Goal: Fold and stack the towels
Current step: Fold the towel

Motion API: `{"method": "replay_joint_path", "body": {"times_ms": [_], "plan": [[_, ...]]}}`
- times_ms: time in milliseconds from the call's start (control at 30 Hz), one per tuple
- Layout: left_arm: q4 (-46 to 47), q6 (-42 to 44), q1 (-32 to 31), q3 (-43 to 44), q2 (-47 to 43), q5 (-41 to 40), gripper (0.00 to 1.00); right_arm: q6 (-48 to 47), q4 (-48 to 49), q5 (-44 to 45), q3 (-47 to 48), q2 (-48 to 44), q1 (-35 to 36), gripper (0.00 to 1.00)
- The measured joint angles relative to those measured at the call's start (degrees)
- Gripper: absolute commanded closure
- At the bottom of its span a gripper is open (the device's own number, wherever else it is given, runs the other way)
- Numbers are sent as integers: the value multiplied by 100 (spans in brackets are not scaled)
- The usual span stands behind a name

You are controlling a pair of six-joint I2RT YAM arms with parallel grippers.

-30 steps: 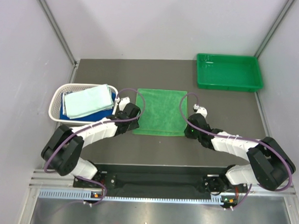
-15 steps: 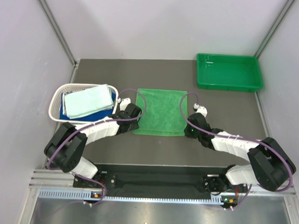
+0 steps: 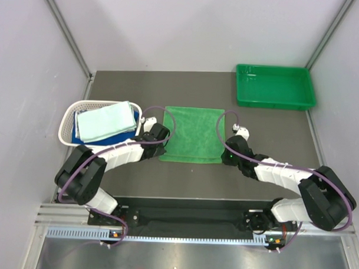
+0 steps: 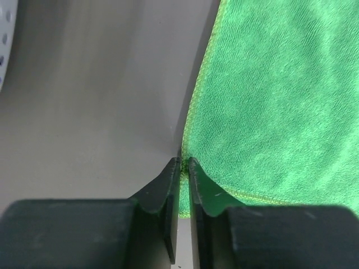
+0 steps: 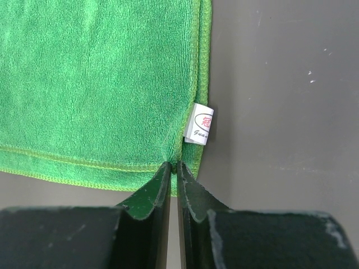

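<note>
L claw & R claw each clamp a near corner of green towel.

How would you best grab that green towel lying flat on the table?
By its two near corners, coming in low from the robot's side. The green towel lies flat, so only its hemmed edge offers a pinch; the left claw and right claw each nip a near corner there.
</note>
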Motion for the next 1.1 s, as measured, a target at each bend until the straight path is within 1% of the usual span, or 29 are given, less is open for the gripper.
{"method": "replay_joint_path", "body": {"times_ms": [133, 167, 333, 467, 600, 767, 867, 1000, 1100], "plan": [[-2, 81, 31, 87, 0, 0, 96, -20, 0, 2, 0, -7, 0, 94], [-4, 107, 42, 109, 0, 0, 100, -24, 0, 2, 0, -7, 0, 94], [-15, 197, 74, 188, -2, 4, 100, -35, -24, 2, 0, -37, 0, 100], [-63, 278, 85, 330, -7, 4, 100, -61, -155, 9, 33, -177, 0, 100], [-146, 382, 105, 632, -11, 4, 100, -157, -387, 50, 282, -297, -2, 100], [-221, 562, 254, 1305, 0, 11, 100, -463, -654, 46, 940, -317, -168, 100], [-162, 695, 446, 1878, 114, 13, 100, -769, -643, -11, 1513, -184, -439, 100], [81, 911, 778, 2826, 664, 37, 100, -1209, -568, -173, 2422, 286, -942, 100], [297, 1069, 1062, 3613, 1237, 166, 100, -1547, -538, -409, 3342, 881, -1331, 100]]}}
